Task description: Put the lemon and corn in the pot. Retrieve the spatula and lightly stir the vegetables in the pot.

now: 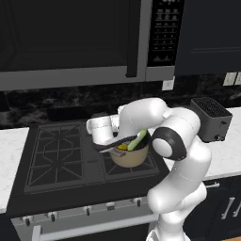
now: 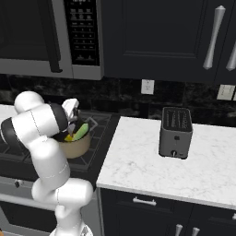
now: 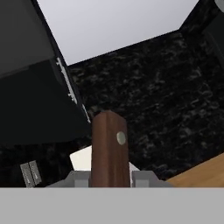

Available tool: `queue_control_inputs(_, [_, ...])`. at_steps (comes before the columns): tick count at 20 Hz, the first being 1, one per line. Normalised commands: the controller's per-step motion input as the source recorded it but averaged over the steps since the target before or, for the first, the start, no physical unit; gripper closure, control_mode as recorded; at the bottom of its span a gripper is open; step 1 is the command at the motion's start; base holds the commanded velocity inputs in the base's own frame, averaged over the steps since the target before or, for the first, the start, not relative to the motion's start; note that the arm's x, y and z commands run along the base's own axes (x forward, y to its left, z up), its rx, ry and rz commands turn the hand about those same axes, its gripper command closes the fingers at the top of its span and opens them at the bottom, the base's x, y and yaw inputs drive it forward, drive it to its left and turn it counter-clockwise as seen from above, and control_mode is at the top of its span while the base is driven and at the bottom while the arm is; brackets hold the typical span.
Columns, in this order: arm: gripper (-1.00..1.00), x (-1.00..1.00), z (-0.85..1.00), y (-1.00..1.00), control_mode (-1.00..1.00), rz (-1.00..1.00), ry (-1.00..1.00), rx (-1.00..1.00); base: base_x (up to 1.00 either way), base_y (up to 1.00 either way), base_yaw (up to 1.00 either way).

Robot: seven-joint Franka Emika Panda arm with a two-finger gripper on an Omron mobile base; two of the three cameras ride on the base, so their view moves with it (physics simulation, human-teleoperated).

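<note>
Stirring: judged under way, loading done.
Pot [image 1: 128,157]: on the stove's right near burner.
Corn [image 1: 137,140], lemon [image 1: 121,147]: seen inside the pot.
Tool [image 3: 110,178]: clamped on the spatula [image 3: 109,148] handle.

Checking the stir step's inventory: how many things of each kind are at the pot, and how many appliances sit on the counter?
Pot: 1
Corn: 1
Lemon: 1
Spatula, held in the gripper: 1
Toaster: 1
Total: 5
</note>
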Motion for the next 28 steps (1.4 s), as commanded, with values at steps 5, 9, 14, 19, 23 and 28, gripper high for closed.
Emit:
queue_control_inputs(5, [1.00, 0.04, -0.65, 0.00, -1.00, 0.13, 0.04, -0.13, 0.00, 0.00, 0.00])
queue_control_inputs(9, [1.00, -0.38, -0.28, 0.00, -1.00, 0.06, 0.17, -0.21, 0.00, 0.00, 0.00])
queue_control_inputs(14, [1.00, -0.43, 0.32, -0.04, -1.00, 0.00, 0.35, -0.14, 0.00, 0.00, 0.00])
queue_control_inputs(19, [1.00, -0.01, 0.80, -0.24, -1.00, -0.07, 0.36, -0.04, 0.00, 0.00, 0.00])
queue_control_inputs(23, [1.00, 0.00, 0.59, -0.26, -1.00, -0.09, 0.39, -0.01, 0.00, 0.00, 0.00])
queue_control_inputs(28, [1.00, 0.00, 0.17, -0.11, -1.00, -0.05, 0.38, 0.00, 0.00, 0.00, 0.00])
